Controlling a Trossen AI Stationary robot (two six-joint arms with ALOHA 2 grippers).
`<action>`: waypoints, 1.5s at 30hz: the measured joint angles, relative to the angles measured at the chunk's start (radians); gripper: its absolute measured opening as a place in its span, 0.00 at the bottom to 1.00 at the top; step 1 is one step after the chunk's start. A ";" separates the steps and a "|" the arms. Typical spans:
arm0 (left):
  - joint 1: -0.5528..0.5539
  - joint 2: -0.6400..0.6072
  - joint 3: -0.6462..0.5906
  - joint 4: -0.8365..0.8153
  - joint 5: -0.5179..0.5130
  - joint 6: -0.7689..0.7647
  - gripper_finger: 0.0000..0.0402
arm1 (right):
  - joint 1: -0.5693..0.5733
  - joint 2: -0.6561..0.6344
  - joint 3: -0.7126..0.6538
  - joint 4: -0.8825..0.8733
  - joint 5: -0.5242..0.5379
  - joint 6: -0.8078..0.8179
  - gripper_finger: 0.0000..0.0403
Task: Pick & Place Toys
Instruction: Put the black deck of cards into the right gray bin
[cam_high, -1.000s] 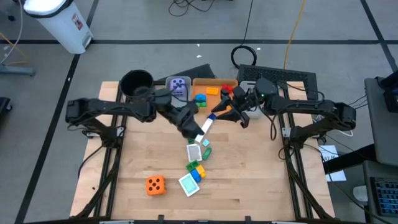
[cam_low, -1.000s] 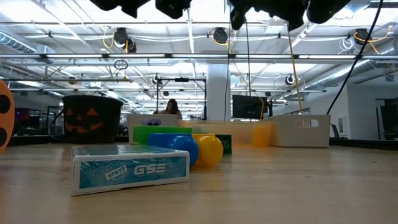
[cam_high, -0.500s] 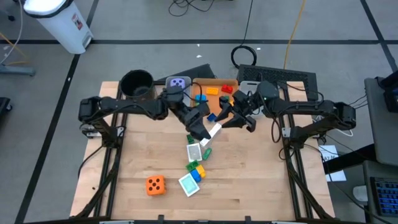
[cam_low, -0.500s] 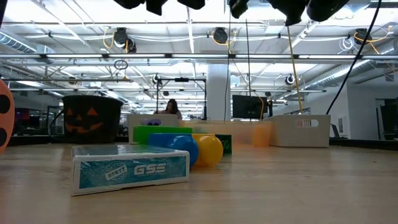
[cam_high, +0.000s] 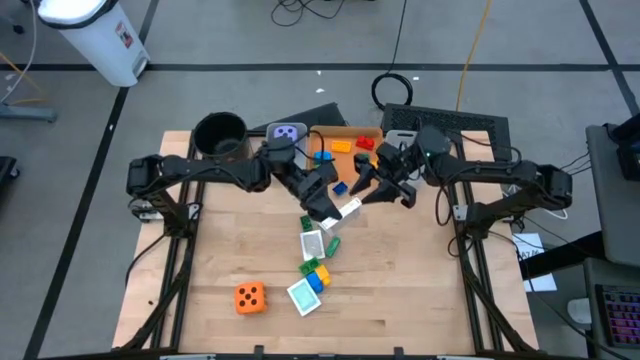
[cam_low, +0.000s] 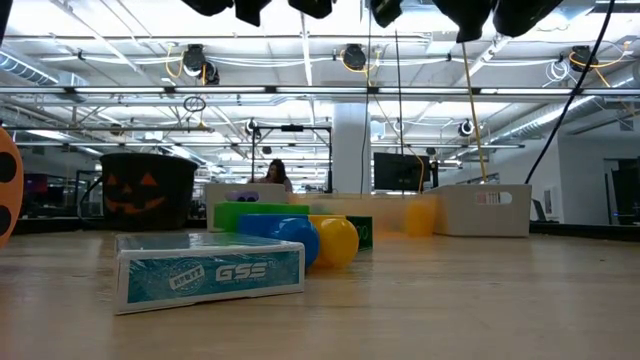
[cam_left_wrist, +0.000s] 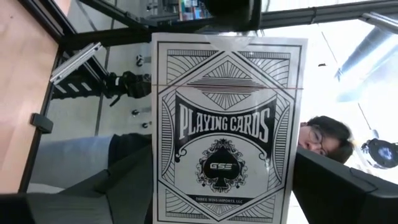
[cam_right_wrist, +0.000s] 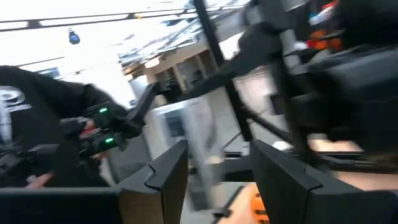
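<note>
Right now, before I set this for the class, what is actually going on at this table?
Two robot arms are sorting toys over a wooden table. The left gripper holds a white playing card box above the table's middle; the left wrist view shows the box filling the frame. The right gripper hangs close by, near the orange bin, its fingers apart with nothing visibly between them. An orange die, a teal card box and some small bricks lie on the table.
</note>
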 joint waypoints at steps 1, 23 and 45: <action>-0.002 0.000 0.000 0.000 -0.002 0.000 0.83 | -0.014 0.000 0.000 0.000 0.001 0.000 0.40; 0.011 0.000 0.000 0.001 0.009 0.027 0.76 | -0.008 -0.022 0.000 0.063 -0.040 0.099 0.40; 0.025 0.000 -0.001 0.000 0.004 0.024 0.80 | 0.087 -0.023 0.000 -0.108 0.104 -0.159 0.26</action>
